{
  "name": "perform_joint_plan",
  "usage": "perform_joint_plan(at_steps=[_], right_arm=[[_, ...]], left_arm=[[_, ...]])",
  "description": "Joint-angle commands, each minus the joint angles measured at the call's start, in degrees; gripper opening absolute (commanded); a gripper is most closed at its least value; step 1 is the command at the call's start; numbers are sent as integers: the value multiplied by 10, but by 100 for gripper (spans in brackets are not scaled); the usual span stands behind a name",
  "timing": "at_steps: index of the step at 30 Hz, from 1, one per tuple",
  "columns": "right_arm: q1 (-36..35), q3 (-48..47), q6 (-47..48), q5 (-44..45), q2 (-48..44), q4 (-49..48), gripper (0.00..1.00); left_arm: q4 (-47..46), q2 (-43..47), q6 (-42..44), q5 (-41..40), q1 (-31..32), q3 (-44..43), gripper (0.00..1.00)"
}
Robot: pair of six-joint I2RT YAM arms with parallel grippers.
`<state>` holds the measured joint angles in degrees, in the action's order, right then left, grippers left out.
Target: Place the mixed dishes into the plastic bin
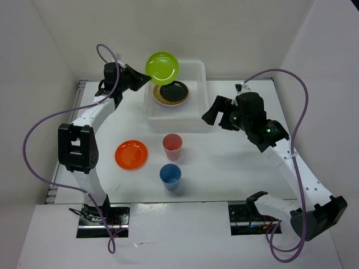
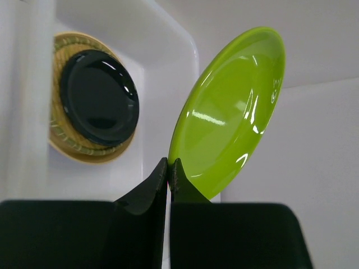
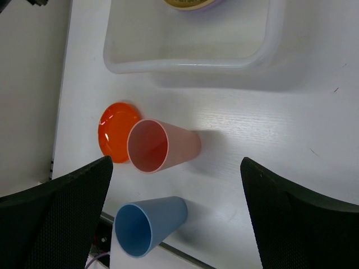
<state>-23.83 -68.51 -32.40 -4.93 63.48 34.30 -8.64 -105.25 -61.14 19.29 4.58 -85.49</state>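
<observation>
Nearest on the table (image 1: 224,168), the smooth blue cup (image 1: 170,176), pink cup (image 1: 173,146) and flat orange plate (image 1: 131,154) stand upright. The right gripper (image 1: 212,115) hangs spread and empty. Farther off, the left gripper (image 2: 169,168) pinches the glossy lime green plate (image 2: 230,106) by its thin rim above the translucent plastic bin (image 1: 196,70). That slick edge could slip, dropping it onto the black plate (image 1: 174,89) on the woven bamboo plate (image 1: 159,100).

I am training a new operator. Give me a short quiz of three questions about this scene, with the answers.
1. True or false: the lime green plate already lies flat in the plastic bin.
2. What lies on the bamboo plate? A) a spoon B) the black plate C) nothing
3. Fill in: the right claw is ___ (open/shut).
Key: 1 false, the left claw holds it; 2 B; 3 open.
</observation>
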Motion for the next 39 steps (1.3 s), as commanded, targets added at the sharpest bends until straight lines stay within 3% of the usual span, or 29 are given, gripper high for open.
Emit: perform_joint_plan(at_steps=[1,6,20,22,24,25,27,33,39], right_arm=[[3,11,-7,7,-26,5,99],[3,11,-7,18,-26,17,99],[3,11,-13,29,-42,39,99],[8,11,-13,29,-48,39,99],[8,11,-13,29,-48,39,99],[8,11,-13,29,-42,39,99],[8,16,-13,29,-42,34,99],[8,16,-13,29,-36,34,99],[8,22,-6,24,-24,14,99]], left_arm=[[4,-45,16,-43,29,-62,0],[67,-137,27,-94,80,-169,0],[140,-311,0,-163,104,-316,0],[147,-311,0,-163,104,-323,17],[147,-317,0,-163,104,-323,25],[141,-317,-5,-163,104,-318,40],[136,-317,-6,-157,104,-310,56],[108,-254,-6,-144,104,-287,67],[86,-99,42,-129,104,-218,71]])
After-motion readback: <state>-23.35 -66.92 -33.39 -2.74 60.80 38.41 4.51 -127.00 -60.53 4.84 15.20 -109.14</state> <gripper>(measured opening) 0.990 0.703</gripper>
